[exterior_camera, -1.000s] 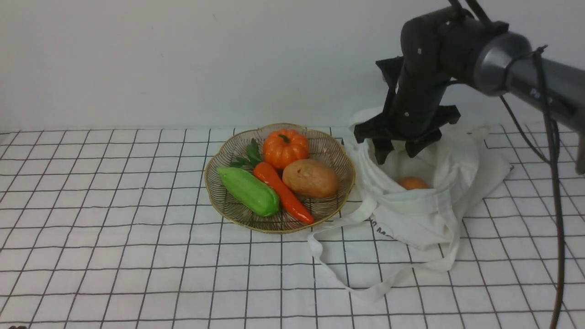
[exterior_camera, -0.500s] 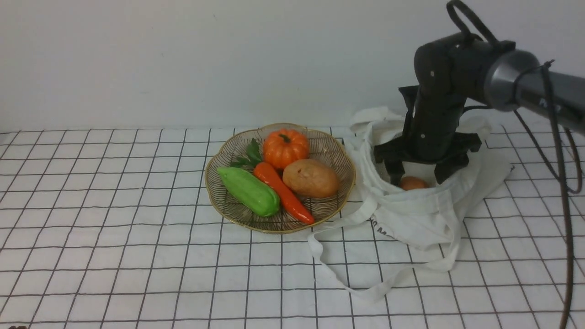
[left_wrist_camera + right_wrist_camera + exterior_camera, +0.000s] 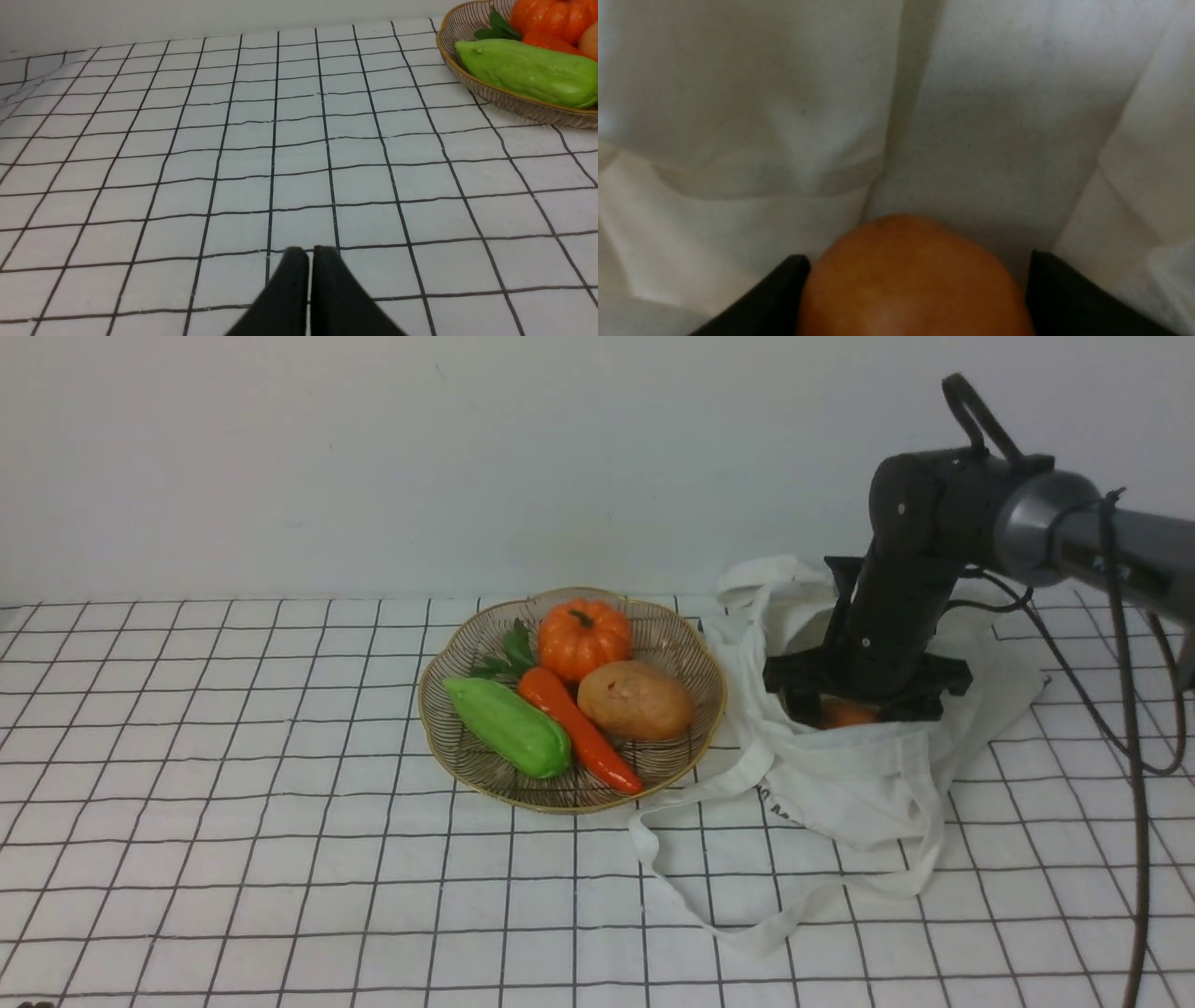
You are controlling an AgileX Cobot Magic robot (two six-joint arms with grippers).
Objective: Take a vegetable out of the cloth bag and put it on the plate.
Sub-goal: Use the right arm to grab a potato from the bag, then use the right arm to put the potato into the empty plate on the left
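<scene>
Potato [image 3: 848, 713] lies inside cloth bag [image 3: 840, 784], on worktop [image 3: 233, 803] right of plate [image 3: 571, 808]. Only a rounded end shows; cannot tell its long axis. Right gripper [image 3: 920, 259] down in bag, jaws wide, astride potato. Left gripper [image 3: 310, 255] jaws pressed together.

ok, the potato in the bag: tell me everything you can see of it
The potato is smooth, rounded and orange-brown with a faint sheen; no marks show. It lies inside the open mouth of the white cloth bag, resting on fabric, with only its top showing in the front view. The right end effector straddles it, jaws spread to either side. Whether they touch it I cannot tell. Its underside and full length are hidden.
</scene>
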